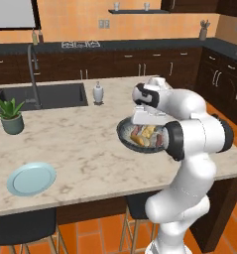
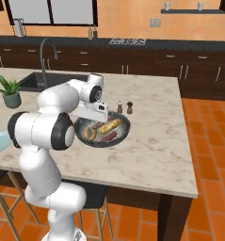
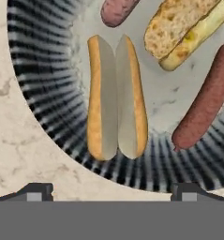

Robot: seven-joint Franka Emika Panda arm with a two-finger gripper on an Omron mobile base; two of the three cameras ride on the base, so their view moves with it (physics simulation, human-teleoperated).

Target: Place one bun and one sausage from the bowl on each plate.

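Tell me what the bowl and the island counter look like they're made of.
Bowl: probably glazed ceramic, with a dark ribbed wall striped with pale radial lines and a speckled grey floor. Island counter: looks like polished marble or similar stone, beige with faint brown veining.

bun (image 3: 116, 96) unobstructed, sausage (image 3: 205, 101) just beside

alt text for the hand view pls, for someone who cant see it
Looking straight down into the dark grey ribbed bowl, a split bun lies lengthwise just above the open gripper, whose two dark fingertips sit wide apart over the marble counter. A second bun and two reddish-brown sausages lie further in.
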